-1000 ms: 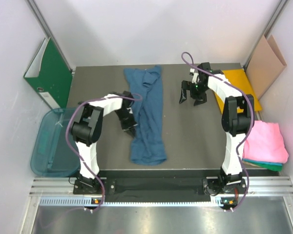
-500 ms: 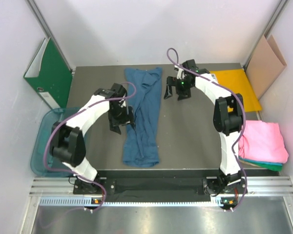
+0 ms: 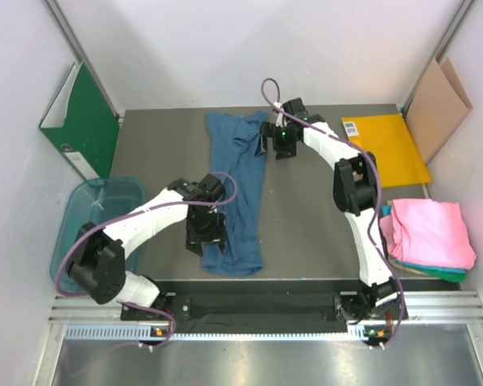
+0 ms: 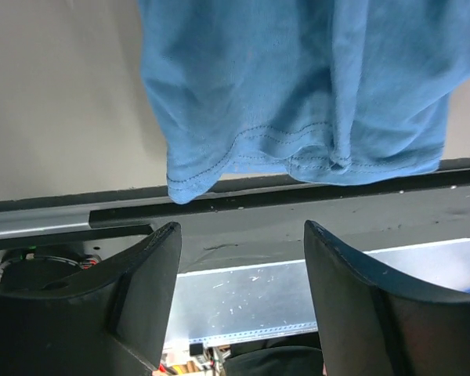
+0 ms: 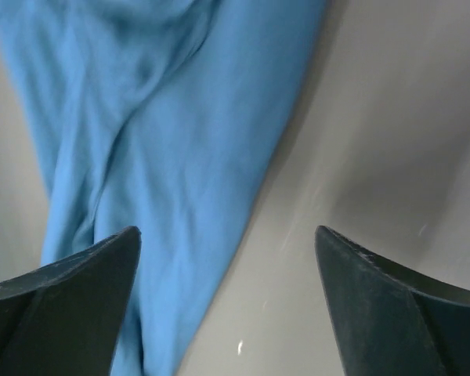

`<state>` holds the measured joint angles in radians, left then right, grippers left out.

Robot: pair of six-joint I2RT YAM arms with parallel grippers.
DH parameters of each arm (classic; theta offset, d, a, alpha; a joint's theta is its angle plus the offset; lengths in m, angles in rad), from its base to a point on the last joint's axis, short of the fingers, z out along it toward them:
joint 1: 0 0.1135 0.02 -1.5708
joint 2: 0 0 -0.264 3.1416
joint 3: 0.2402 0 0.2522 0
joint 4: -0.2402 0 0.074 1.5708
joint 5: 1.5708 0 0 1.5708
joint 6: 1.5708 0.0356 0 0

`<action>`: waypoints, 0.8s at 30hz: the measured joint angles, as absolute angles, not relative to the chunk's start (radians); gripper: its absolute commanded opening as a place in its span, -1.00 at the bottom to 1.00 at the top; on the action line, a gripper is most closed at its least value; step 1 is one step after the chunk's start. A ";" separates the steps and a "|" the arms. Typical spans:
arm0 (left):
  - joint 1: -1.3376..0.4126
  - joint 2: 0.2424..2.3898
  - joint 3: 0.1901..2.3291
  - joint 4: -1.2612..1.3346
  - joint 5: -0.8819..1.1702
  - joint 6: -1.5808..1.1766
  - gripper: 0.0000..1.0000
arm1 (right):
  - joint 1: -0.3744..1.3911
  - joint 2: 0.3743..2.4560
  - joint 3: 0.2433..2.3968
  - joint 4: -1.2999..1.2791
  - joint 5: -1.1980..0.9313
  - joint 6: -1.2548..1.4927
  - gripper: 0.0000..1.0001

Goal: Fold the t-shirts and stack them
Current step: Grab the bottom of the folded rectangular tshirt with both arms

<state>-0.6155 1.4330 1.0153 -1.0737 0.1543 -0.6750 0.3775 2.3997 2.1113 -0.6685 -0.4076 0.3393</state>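
Note:
A dark blue t-shirt (image 3: pixel 240 189) lies as a long narrow strip down the middle of the table, collar end far, hem (image 4: pixel 298 149) near. My left gripper (image 3: pixel 203 239) hovers at the strip's near left edge, open; in the left wrist view the left gripper (image 4: pixel 241 229) has nothing between its fingers, and the hem lies just beyond them. My right gripper (image 3: pixel 272 141) is over the strip's far right edge, open. In the right wrist view the right gripper (image 5: pixel 227 232) straddles the edge of the blue cloth (image 5: pixel 164 157). A folded pink t-shirt (image 3: pixel 431 232) rests on a teal-green one (image 3: pixel 435 272) at the right.
A green binder (image 3: pixel 82 121) leans at the far left, with a teal plastic bin (image 3: pixel 92 233) in front of it. An orange envelope (image 3: pixel 390 146) lies at the far right, and a brown cardboard sheet (image 3: pixel 439 103) leans on the wall. A black strip (image 4: pixel 298 211) edges the table's near side.
My left gripper opened, let go of the blue shirt and moved nearer, to its hem. My right gripper swung left to the shirt's far right edge. The shirt's near end shifted left.

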 measured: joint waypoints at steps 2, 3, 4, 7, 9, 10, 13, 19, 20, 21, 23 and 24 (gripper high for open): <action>-0.634 1.429 1.003 -1.070 0.152 -0.689 0.37 | 0.376 2.452 2.166 -0.654 -0.382 0.358 0.59; -0.642 1.429 0.999 -1.069 0.151 -0.695 0.37 | 0.376 2.479 2.193 -0.644 -0.371 0.369 0.53; -0.649 1.429 0.998 -1.069 0.149 -0.702 0.37 | 0.376 2.500 2.213 -0.635 -0.368 0.379 0.52; -0.658 1.423 0.998 -1.062 0.145 -0.713 0.37 | 0.375 2.534 2.256 -0.590 -0.354 0.417 0.32; -0.659 1.412 0.998 -1.059 0.140 -0.717 0.37 | 0.376 2.545 2.260 -0.567 -0.344 0.441 -0.20; -0.659 1.403 0.998 -1.056 0.136 -0.722 0.37 | 0.377 2.548 2.260 -0.555 -0.338 0.448 -0.38; -0.660 1.374 0.999 -1.053 0.118 -0.731 0.42 | 0.378 2.566 2.261 -0.534 -0.327 0.468 -0.97; -0.685 1.357 0.994 -1.047 0.074 -0.730 0.47 | 0.375 2.578 2.257 -0.510 -0.306 0.484 -1.00; -0.698 1.357 0.991 -1.047 0.065 -0.730 0.46 | 0.371 2.577 2.252 -0.502 -0.303 0.484 -1.00; -0.712 1.358 0.988 -1.047 0.057 -0.730 0.45 | 0.370 2.576 2.248 -0.495 -0.299 0.485 -1.00; -0.741 1.365 0.985 -1.046 0.035 -0.731 0.34 | 0.363 2.571 2.236 -0.479 -0.296 0.493 -1.00; -0.756 1.373 0.984 -1.042 0.024 -0.731 0.31 | 0.356 2.569 2.231 -0.471 -0.295 0.496 -1.00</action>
<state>-0.7563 1.3731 0.9836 -1.0416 0.0242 -0.7315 0.3565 2.5690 2.2307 -0.4713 -0.2947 0.4961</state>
